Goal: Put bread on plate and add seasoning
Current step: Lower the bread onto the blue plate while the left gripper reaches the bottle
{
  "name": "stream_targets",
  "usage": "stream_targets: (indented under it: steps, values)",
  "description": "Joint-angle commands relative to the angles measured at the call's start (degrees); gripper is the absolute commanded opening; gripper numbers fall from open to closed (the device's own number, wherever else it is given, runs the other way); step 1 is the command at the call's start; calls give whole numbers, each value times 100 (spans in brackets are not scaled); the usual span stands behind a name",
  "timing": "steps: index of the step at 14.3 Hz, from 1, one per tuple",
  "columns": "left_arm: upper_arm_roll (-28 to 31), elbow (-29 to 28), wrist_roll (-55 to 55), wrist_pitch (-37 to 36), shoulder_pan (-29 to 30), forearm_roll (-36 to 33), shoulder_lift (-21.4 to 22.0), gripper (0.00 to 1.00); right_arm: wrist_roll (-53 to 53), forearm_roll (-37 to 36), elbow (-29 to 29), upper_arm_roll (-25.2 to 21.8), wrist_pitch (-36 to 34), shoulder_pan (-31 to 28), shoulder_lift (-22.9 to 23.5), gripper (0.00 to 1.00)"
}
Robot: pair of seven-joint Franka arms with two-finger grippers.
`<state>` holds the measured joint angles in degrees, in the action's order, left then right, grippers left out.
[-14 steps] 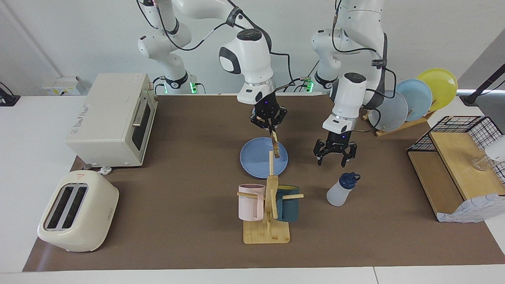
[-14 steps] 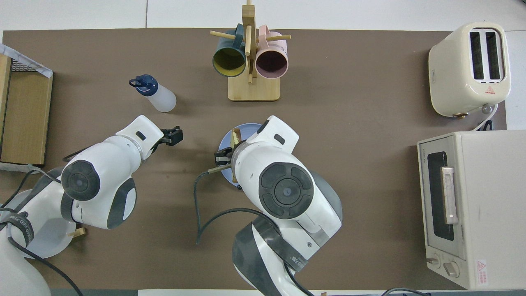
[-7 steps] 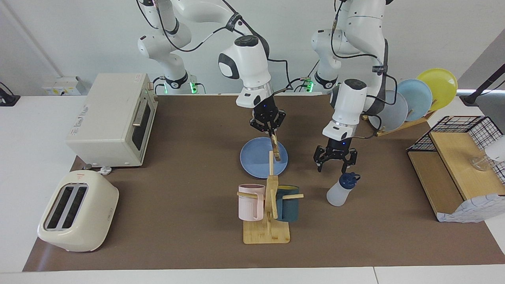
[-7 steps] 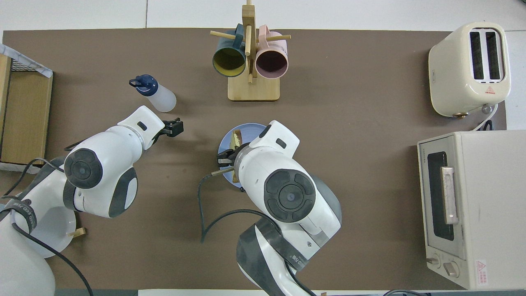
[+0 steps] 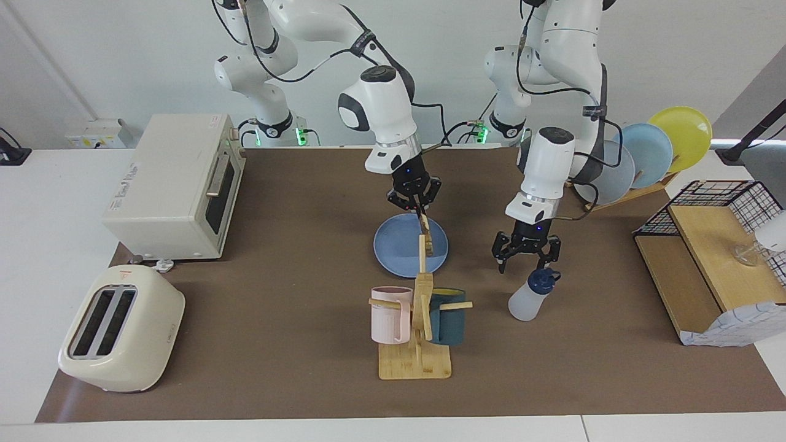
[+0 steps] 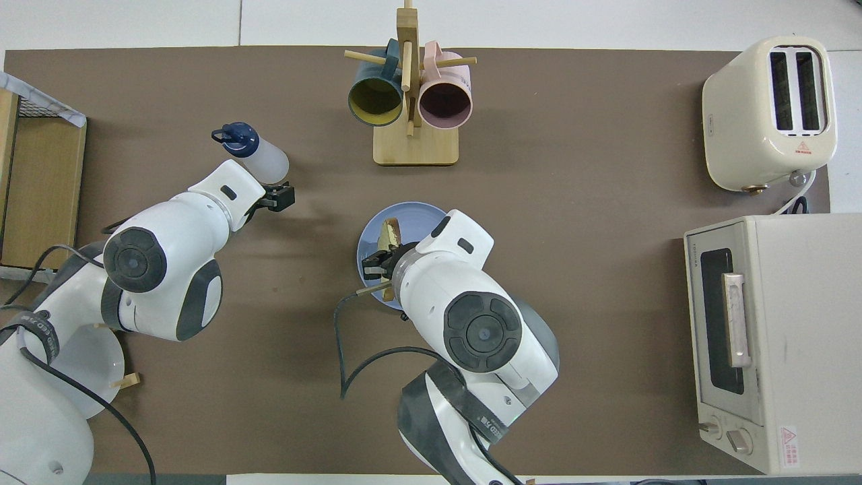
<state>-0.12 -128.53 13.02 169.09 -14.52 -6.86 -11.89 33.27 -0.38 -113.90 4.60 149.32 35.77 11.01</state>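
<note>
Both grippers busy: right gripper (image 5: 422,212) holds bread (image 5: 427,236) over plate (image 5: 396,245).

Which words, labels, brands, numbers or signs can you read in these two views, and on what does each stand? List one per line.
No wording reads for certain.
Toaster: a red warning triangle beside the slots, no legible letters.
Toaster oven: print on its top, print on the door frame and a red-and-white sticker by the knobs, all too small to read.
Right arm's band and left arm's band: lettering too blurred to read.
</note>
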Motion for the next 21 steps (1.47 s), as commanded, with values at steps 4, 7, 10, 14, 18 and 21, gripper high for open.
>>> stream_targets:
  steps: [4,7,10,14,18,21]
  values:
    - [1477,267,420,72,-1455,-105,-348,100,21,47,-334,-12,-87,-88,-187,0]
    - [1743,329,736,212,-1729,-114,-445,100,21,47,-431,-21,-87,-105,-222,0]
    - [1822,346,886,441,-1730,-105,-507,100,39,47,-431,-30,-87,-150,-222,0]
    - [1849,399,957,608,-1730,-96,-542,100,48,38,-440,-47,-96,-176,-222,0]
    - [1902,504,1080,687,-1773,-105,-656,100,74,21,-624,-47,-52,-290,-275,0]
    - [1902,496,1080,783,-1835,-105,-726,100,109,3,-729,-47,-43,-404,-301,0]
